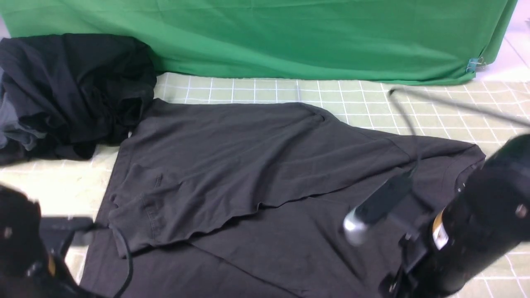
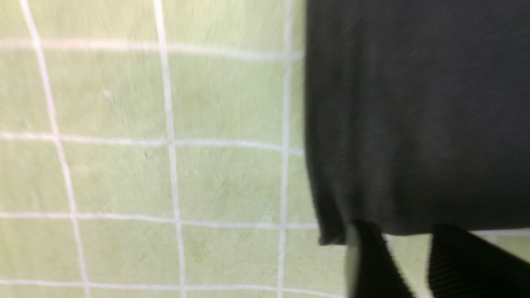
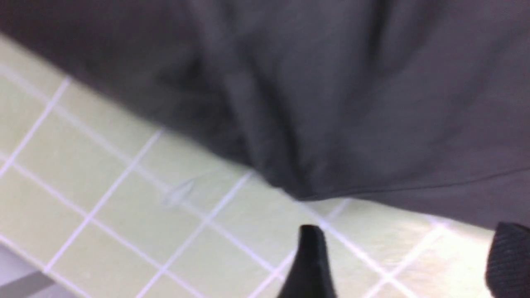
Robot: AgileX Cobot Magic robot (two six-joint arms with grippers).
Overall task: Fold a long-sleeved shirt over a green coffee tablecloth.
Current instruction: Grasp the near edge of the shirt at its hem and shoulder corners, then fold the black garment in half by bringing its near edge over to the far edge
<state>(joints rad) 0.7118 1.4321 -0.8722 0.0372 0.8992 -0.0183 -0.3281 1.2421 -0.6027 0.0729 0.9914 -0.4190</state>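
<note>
Two Grippers Apart, Shirt Lies Part-Folded

Front view first: the long-sleeved shirt [image 1: 256, 165] is spread over the middle of the green coffee tablecloth [image 1: 256, 89] and runs to its near edge, collar end towards the right edge. One panel lies doubled across the body on a slant, so I'd call that one fold laid, with more to go. A black heap of clothing [image 1: 74, 91] sits at the far left corner, just beside the shirt. A plain green cloth [image 1: 290, 37] hangs along the far edge. Both arms are blurred: the left arm [image 1: 20, 248] is at the near left corner and the right arm [image 1: 476, 223] is over the collar end.

Over to the left wrist view: the left gripper [image 2: 401, 238] has its fingers apart, tips right at a corner of the shirt's edge, with nothing between them. My guess is it sits there because a corner is the easy place to pinch.

Right wrist view now: the right gripper [image 3: 408, 231] is spread wide over bare grid cloth, just beside a puckered shirt edge and touching nothing. That looks like the spot for a matching grab.
</note>
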